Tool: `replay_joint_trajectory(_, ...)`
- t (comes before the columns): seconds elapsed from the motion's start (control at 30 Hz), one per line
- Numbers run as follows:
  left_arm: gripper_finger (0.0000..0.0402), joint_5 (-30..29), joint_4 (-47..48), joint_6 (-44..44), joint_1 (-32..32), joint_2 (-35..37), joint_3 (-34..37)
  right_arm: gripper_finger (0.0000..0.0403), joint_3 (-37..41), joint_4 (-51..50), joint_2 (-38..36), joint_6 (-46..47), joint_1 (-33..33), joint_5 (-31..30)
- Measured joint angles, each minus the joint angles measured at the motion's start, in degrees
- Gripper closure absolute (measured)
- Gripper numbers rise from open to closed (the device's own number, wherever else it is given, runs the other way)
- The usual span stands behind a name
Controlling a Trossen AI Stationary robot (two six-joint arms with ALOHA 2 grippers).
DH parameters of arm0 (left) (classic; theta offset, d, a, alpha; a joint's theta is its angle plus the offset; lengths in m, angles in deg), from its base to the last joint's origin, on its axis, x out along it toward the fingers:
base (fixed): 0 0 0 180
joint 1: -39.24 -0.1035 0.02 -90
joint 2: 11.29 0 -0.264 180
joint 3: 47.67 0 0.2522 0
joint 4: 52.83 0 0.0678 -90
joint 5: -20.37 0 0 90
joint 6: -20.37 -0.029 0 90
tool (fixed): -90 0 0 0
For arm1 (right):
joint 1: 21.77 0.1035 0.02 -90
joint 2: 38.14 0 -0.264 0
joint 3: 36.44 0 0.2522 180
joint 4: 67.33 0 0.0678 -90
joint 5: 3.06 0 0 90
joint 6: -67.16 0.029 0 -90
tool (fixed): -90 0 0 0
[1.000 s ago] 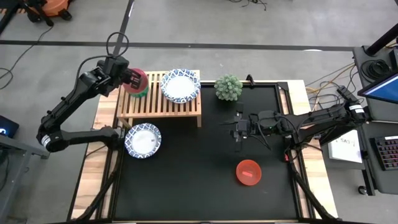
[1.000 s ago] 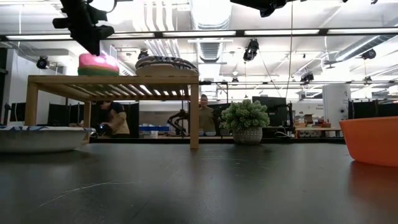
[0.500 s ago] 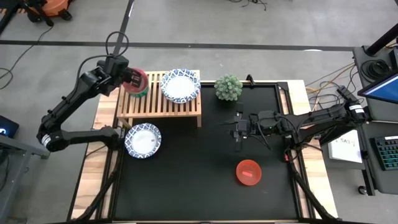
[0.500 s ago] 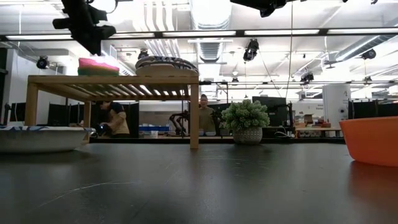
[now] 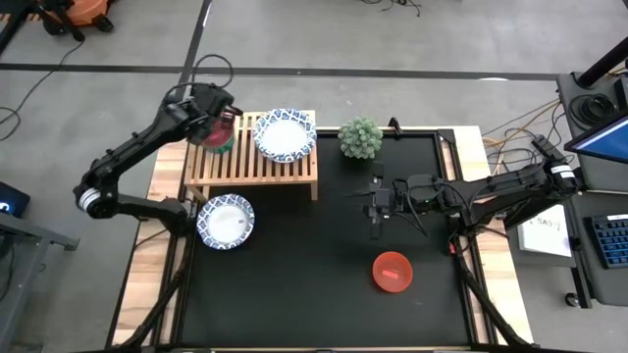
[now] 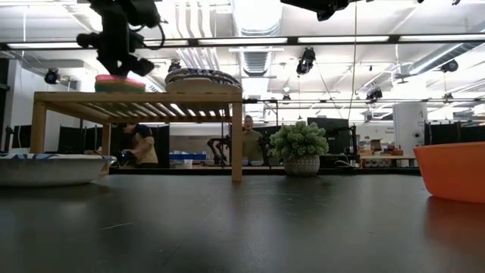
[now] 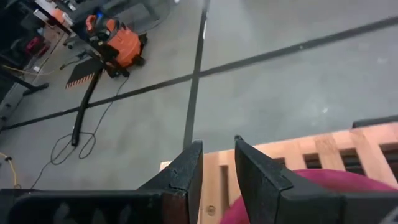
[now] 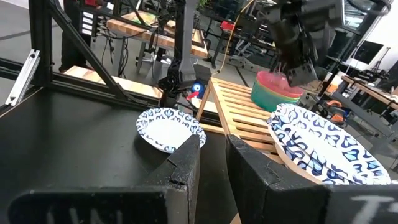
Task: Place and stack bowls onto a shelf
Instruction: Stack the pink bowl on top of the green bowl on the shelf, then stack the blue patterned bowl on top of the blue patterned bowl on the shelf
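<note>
A pink bowl [image 5: 226, 134] lies level inside a green bowl [image 5: 217, 149] at the left end of the light-wood shelf [image 5: 250, 169]. My left gripper [image 5: 223, 119] hovers close over this stack, its fingers a narrow gap apart with the shelf's wood and part of the pink bowl showing between them [image 7: 217, 165]. A white blue-rimmed bowl [image 5: 285, 134] sits on the shelf's right half. A second one [image 5: 226, 221] rests on the mat in front of the shelf, and a red bowl [image 5: 392, 272] stands near the front right. My right gripper [image 5: 365, 199] waits mid-table, empty, fingers slightly apart. My left gripper slants down from the table's left over the pink bowl's far-left rim [image 7: 323, 183]. One finger [image 7: 258, 180] stands in front of that rim and hides where they meet. I cannot tell whether it touches the bowl. Nothing lies between the fingers.
A small potted plant [image 5: 360, 137] stands at the back of the mat, right of the shelf. People show in the room behind the table [image 6: 248, 136]. The black mat [image 5: 294, 284] lies between the red bowl and the white bowl.
The pink bowl, tipped up above the green one a second ago, has sunk and now lies level in it. My left gripper has gone toward the table's right and far side, over the stack, lower and turned at the wrist.
</note>
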Motion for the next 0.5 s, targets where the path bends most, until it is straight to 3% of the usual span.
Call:
replay_joint_trajectory(0.3, 0.0325, 0.34, 0.22, -1.2, 0.53, -1.67, -0.02, 0.0335, 0.01, -0.11, 0.0, -0.05, 0.02, 0.0)
replay_joint_trajectory(0.4, 0.0325, 3.2, 1.69, -1.45, 2.52, 0.29, -0.04, 0.0335, 0.01, -0.21, 0.0, -0.08, 0.02, 0.0)
replay_joint_trajectory(0.5, 0.0325, 9.81, 3.76, -2.1, 5.77, 2.93, -0.09, 0.0335, 0.0, -0.21, 0.0, -0.13, 0.02, -0.04)
